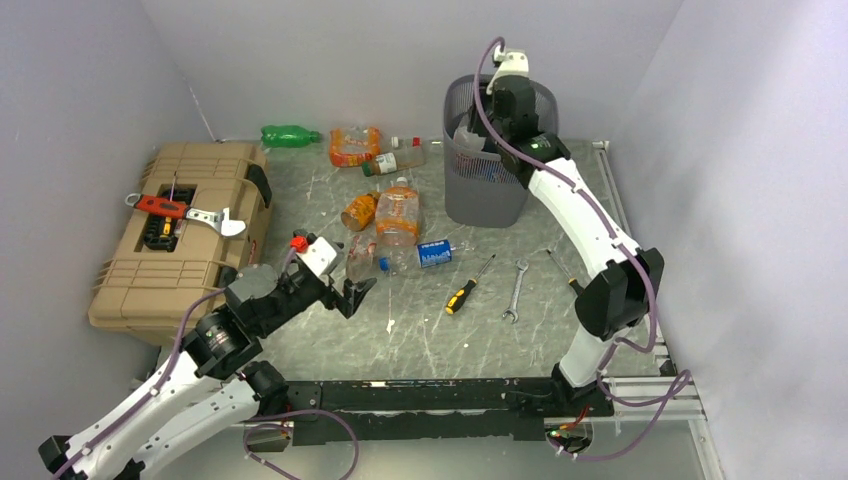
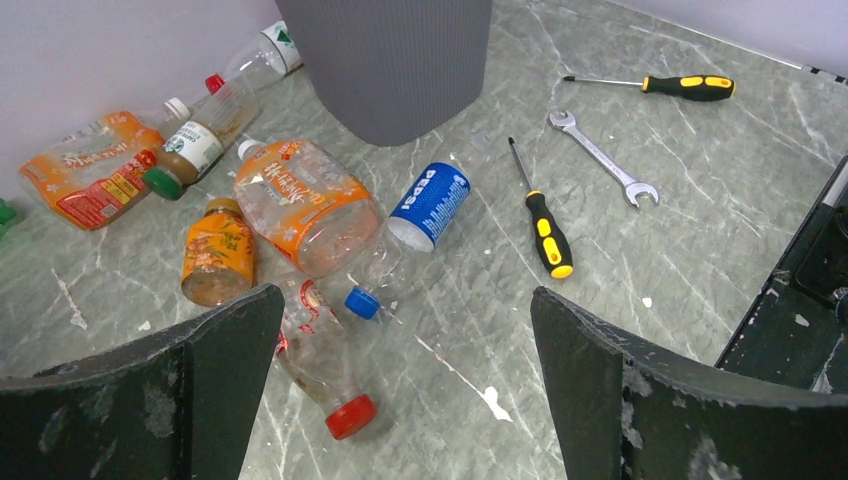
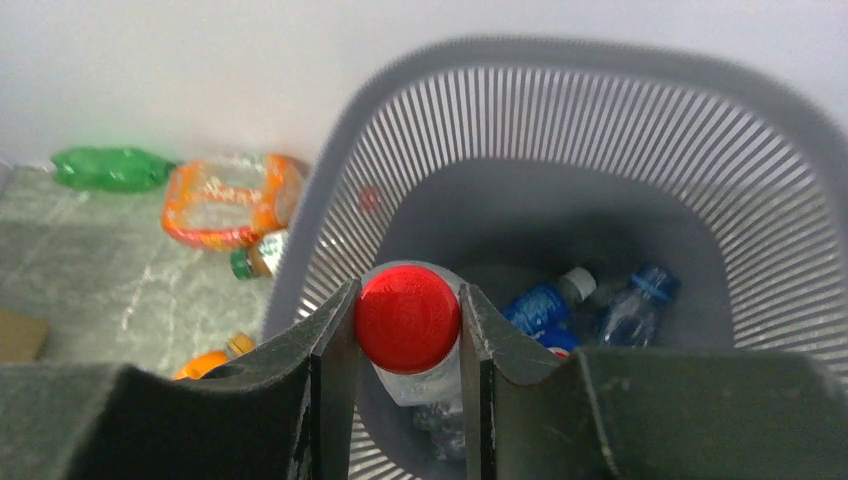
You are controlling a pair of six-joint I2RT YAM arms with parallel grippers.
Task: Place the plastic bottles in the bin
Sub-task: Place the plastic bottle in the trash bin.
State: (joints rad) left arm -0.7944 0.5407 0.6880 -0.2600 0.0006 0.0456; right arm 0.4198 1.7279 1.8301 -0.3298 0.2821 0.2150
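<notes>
My right gripper (image 1: 478,140) hangs over the open top of the dark grey mesh bin (image 1: 485,195). In the right wrist view it (image 3: 408,305) is shut on the red-capped neck of a clear bottle (image 3: 407,318) above the bin's (image 3: 560,60) inside, where blue-labelled bottles (image 3: 545,305) lie. My left gripper (image 1: 355,295) is open and empty above the table. In its view (image 2: 405,300) a clear red-capped bottle (image 2: 315,360) lies by the left finger, with a Pepsi bottle (image 2: 425,210) and orange bottles (image 2: 300,200) beyond. More bottles lie at the back, one of them green (image 1: 290,135).
A tan toolbox (image 1: 175,270) with hand tools on its lid stands at the left. A black-and-yellow screwdriver (image 1: 468,287), a spanner (image 1: 515,290) and a second screwdriver (image 1: 560,268) lie right of the bottles. Walls close in the back and sides.
</notes>
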